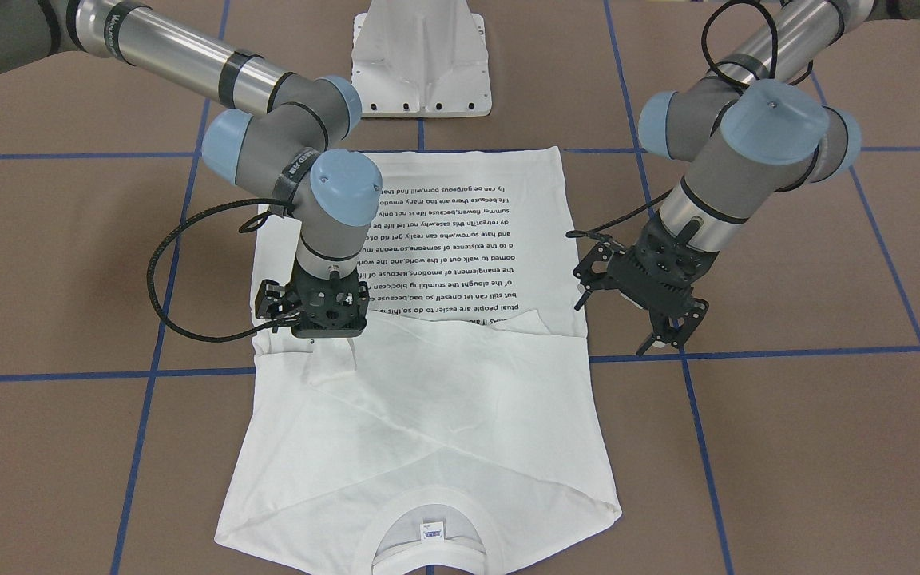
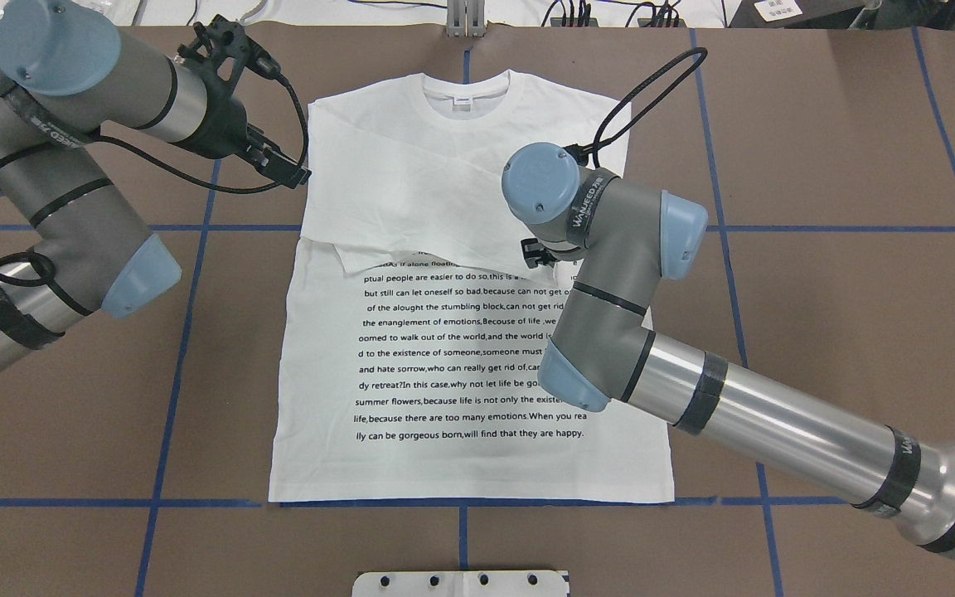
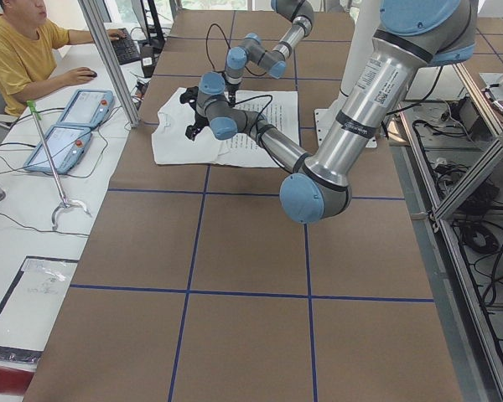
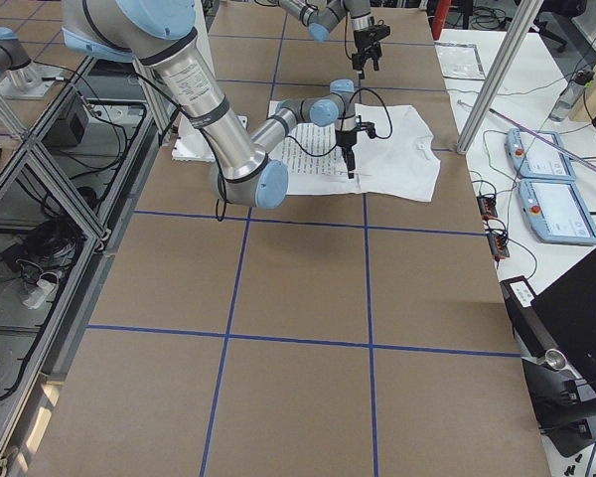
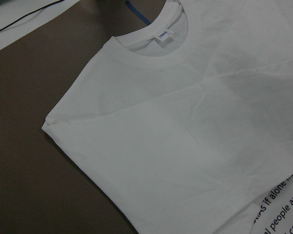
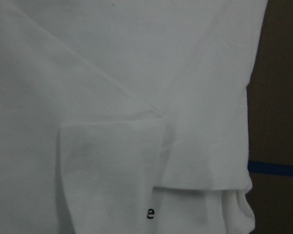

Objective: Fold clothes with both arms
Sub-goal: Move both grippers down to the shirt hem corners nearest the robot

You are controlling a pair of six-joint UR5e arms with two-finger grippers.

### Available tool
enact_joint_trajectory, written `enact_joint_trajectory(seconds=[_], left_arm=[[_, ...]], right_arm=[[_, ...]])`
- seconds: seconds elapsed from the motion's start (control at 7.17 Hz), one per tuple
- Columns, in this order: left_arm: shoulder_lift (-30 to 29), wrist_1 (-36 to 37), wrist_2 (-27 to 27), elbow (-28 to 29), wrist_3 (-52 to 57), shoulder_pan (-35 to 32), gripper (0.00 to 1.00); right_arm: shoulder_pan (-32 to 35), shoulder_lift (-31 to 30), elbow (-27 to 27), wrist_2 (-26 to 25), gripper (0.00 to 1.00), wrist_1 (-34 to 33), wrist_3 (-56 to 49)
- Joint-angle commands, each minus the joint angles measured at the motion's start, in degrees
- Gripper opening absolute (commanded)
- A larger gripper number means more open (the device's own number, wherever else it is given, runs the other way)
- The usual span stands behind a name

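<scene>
White T-shirt (image 1: 460, 415) lies flat on the brown table (image 1: 787, 447), printed side up. Its collar (image 1: 428, 505) is toward the edge far from the robot, and both sleeves are folded across the chest.

Right hand (image 1: 328, 329) points straight down over the folded sleeve near one side edge. Its fingers are open and empty.

Left hand (image 1: 672, 335) hangs just beside the opposite edge, over bare table, fingers spread and empty.
</scene>
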Motion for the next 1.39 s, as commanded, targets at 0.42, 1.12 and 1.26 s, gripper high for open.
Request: enact_joint_trajectory(seconds=[0.42, 1.12, 1.26], left_arm=[[0.1, -1.0, 0.0, -2.3, -3.8, 0.1, 1.00], [17.5, -0.8, 12.9, -26.9, -38.4, 16.3, 1.00], [21.3, -0.9, 17.9, -29.5, -46.8, 22.6, 1.00]], right_arm=[[6.7, -12.8, 19.4, 4.3, 1.00, -2.7, -11.4], [-1.0, -28.7, 39.4, 5.6, 1.00, 17.4, 22.2], [-6.0, -34.0, 42.1, 1.2, 1.00, 22.2, 25.4]])
